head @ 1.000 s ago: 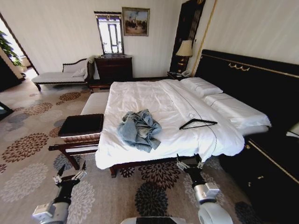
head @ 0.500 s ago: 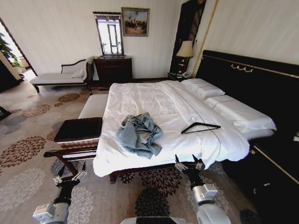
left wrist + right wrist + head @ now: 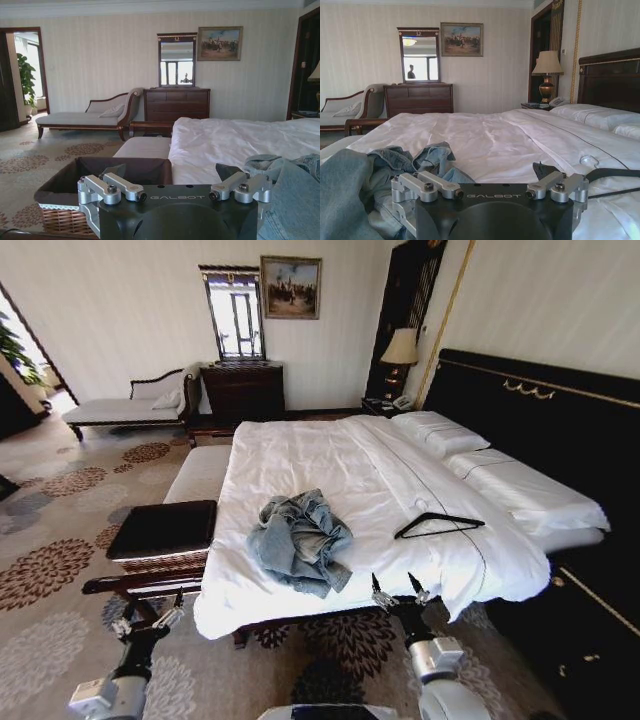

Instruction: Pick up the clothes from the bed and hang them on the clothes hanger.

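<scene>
the walls (image 3: pixel 130 310) are pale with thin stripes. the floor is a carpet (image 3: pixel 60 530) with big brown flower shapes. by the far wall stands a dark wood dresser (image 3: pixel 243 388) with a mirror (image 3: pixel 236 312) on top, and a framed painting (image 3: pixel 291 286) hangs just beside the mirror. a long white couch (image 3: pixel 125 407) with a dark wood frame sits near an open doorway, where bright light comes in and a green plant (image 3: pixel 26 75) stands. an unlit lamp (image 3: pixel 399 348) with a cream shade stands on a small table in the corner.

Crumpled denim jacket (image 3: pixel 300 540) on bed (image 3: pixel 330 455)
</scene>
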Controlling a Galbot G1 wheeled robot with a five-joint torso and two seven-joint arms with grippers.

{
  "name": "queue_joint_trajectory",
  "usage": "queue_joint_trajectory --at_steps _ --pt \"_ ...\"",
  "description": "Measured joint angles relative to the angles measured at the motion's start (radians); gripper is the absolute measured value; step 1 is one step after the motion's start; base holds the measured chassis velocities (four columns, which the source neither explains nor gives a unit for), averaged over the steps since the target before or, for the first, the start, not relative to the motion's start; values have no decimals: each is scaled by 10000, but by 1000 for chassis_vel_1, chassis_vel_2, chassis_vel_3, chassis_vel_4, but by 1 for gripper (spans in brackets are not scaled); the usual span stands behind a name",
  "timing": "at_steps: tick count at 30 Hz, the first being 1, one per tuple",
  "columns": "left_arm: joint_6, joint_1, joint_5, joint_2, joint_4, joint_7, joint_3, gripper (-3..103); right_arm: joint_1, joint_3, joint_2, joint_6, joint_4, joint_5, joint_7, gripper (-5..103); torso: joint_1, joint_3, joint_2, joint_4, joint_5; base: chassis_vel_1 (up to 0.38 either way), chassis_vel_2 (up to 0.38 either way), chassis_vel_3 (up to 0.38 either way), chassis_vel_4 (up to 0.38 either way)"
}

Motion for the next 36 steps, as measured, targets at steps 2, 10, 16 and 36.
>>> queue_joint_trajectory --at_steps 2,10,16,36 --pt "-5 4 -2 -1 12 0 0 100 -1 -13 9 2 8 16 -8 100 0 -1 0 0 -1 -160 139 137 -131" --pt "-17 31 -7 -6 26 -1 4 100 -18 -66 50 65 12 29 -115 100 6 1 -2 -1 -1 -165 129 167 -131" --pt "-26 41 -9 -6 39 -4 9 100 -26 -95 58 75 12 14 -119 100 3 0 -1 1 1 -178 101 198 -99" --pt "-57 -31 -182 -34 243 -42 -85 100 -30 -176 83 35 -37 -153 84 100 4 1 -2 -1 0 -187 34 176 -41"
